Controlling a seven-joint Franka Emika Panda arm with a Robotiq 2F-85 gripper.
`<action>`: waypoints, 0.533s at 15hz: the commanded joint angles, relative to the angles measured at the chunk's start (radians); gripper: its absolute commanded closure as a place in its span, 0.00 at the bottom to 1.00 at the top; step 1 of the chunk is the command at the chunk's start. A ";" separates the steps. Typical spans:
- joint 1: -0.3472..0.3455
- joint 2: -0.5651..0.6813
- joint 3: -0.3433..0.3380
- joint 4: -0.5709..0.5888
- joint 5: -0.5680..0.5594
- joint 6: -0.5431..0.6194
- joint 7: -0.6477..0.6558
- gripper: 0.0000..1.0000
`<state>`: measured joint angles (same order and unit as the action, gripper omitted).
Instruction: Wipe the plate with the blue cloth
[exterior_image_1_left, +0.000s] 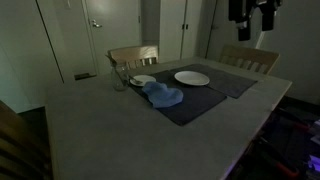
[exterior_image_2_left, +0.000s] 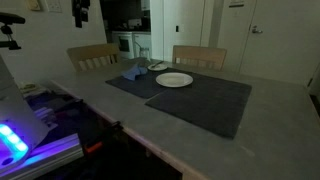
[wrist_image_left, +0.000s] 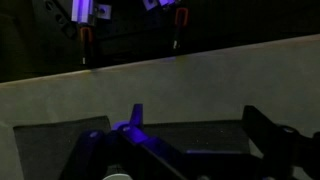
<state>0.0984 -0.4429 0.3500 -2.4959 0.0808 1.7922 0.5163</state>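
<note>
Dim dining room in an exterior view. From left: clear glass (exterior_image_1_left: 120, 80), small white dish (exterior_image_1_left: 143, 80), then blue cloth (exterior_image_1_left: 162, 96) crumpled on a dark placemat (exterior_image_1_left: 195, 108), just beside the white plate (exterior_image_1_left: 192, 77). Far right and high above, well apart from the cloth: claw (exterior_image_1_left: 252, 14), its fingers (wrist_image_left: 280, 140) spread wide in the wrist view, holding nothing. Grey worktop (exterior_image_1_left: 100, 130), wooden chairs (exterior_image_1_left: 133, 54), closed doors (exterior_image_1_left: 95, 35) behind.

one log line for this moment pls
blue cloth: crumpled on dark mat, untouched | plate: beside cloth | claw: open, raised, far from both | wipe: not started
</note>
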 joint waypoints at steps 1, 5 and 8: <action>0.019 0.003 -0.018 0.002 -0.007 -0.002 0.007 0.00; 0.012 0.062 -0.019 0.025 -0.035 0.073 -0.011 0.00; 0.010 0.113 -0.028 0.032 -0.052 0.169 -0.038 0.00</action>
<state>0.1006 -0.4131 0.3447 -2.4941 0.0502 1.8890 0.5086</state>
